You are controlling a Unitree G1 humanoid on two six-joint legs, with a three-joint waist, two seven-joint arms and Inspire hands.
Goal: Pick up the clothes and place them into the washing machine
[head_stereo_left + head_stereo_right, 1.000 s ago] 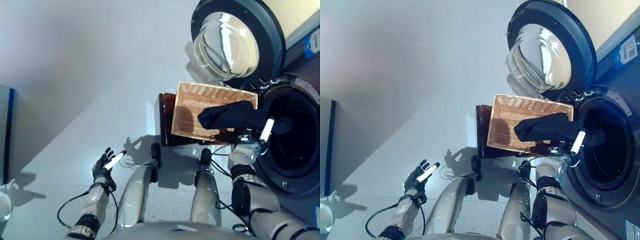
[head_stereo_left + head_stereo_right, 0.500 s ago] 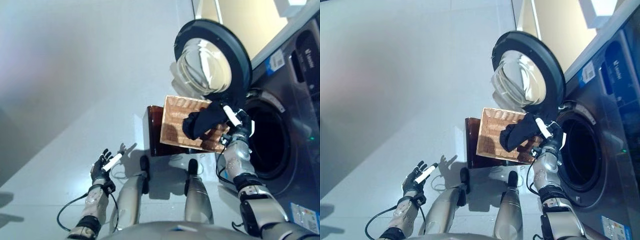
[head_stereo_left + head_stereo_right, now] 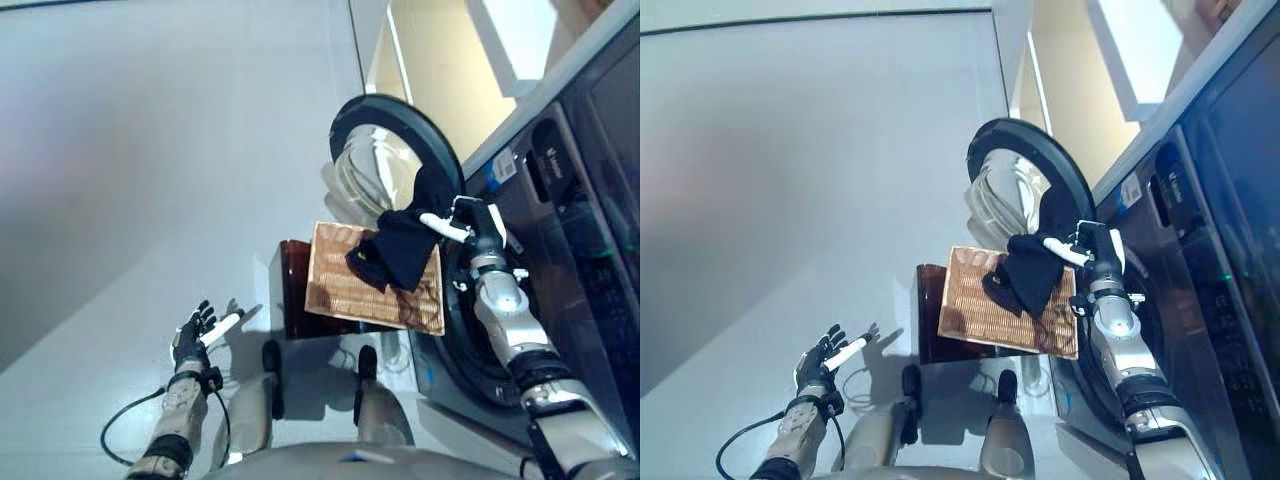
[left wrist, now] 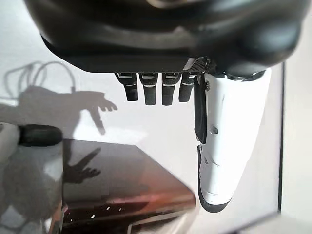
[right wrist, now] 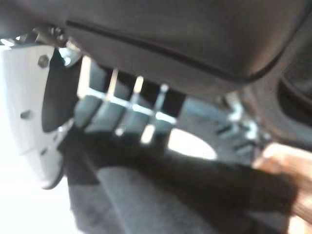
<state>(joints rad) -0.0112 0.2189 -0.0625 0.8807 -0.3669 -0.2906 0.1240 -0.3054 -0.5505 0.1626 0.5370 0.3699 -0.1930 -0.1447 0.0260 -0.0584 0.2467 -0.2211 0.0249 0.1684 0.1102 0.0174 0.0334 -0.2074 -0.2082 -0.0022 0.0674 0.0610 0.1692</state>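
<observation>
My right hand (image 3: 478,226) is raised beside the washing machine's round opening (image 3: 470,340) and is shut on a dark garment (image 3: 398,250) that hangs from it over the wicker basket (image 3: 350,292). The garment also shows in the right eye view (image 3: 1031,268) and close up in the right wrist view (image 5: 161,195), pinched between the white thumb and the fingers. The basket rests on the low dark brown box (image 3: 291,290). The machine's round glass door (image 3: 385,160) stands open behind the garment. My left hand (image 3: 197,330) is open and empty, low over the floor at the left.
The dark front of the washing machine (image 3: 585,200) runs along the right side. Pale floor (image 3: 150,180) stretches to the left and back. The brown box also shows in the left wrist view (image 4: 112,190).
My right hand has lifted the dark garment up from the basket to the height of the door. The camera has tilted, so the whole scene has shifted. My left hand has also moved.
</observation>
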